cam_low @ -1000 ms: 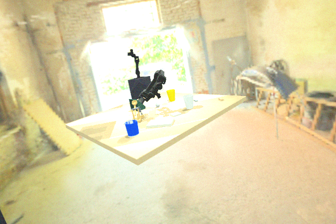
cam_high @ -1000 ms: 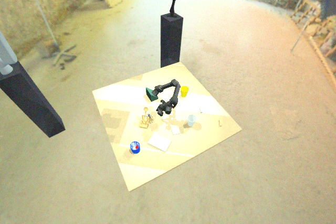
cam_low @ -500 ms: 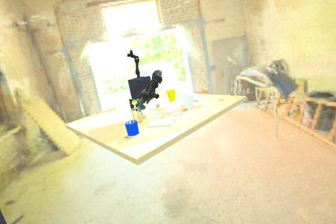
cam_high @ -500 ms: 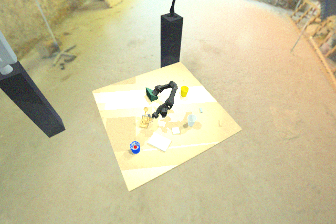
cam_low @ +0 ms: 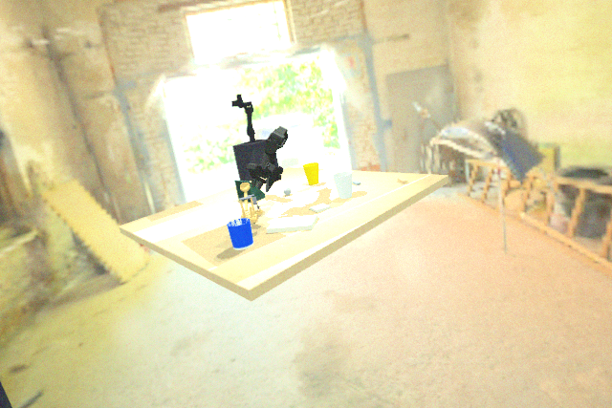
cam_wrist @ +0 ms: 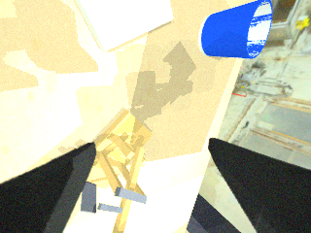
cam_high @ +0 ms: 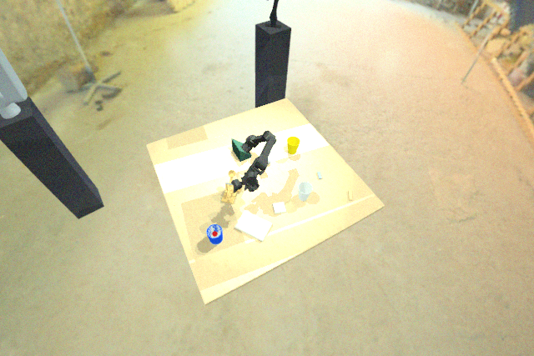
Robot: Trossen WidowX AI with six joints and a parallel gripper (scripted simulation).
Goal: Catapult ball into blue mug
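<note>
The red ball (cam_high: 214,233) shows inside the blue mug (cam_high: 214,240) (cam_low: 240,234) (cam_wrist: 224,36), which stands upright near the table's front left. In the wrist view the ball is not visible in the mug. The wooden catapult (cam_high: 228,195) (cam_wrist: 130,127) stands behind the mug. Its throwing arm's round cup (cam_high: 231,173) (cam_low: 245,187) is raised and looks empty. My gripper (cam_wrist: 154,145) is open with nothing between the fingers. It hangs over the catapult, its fingers spread wide in the wrist view. Whether it touches the catapult cannot be told.
A white slab (cam_high: 253,225) (cam_low: 292,224) (cam_wrist: 126,21) lies right of the mug, with a smaller white block (cam_high: 279,208) behind it. A pale glass (cam_high: 304,191) (cam_low: 342,184) and a yellow cup (cam_high: 293,145) (cam_low: 311,174) stand farther right. A dark green wedge (cam_high: 239,150) is by the arm.
</note>
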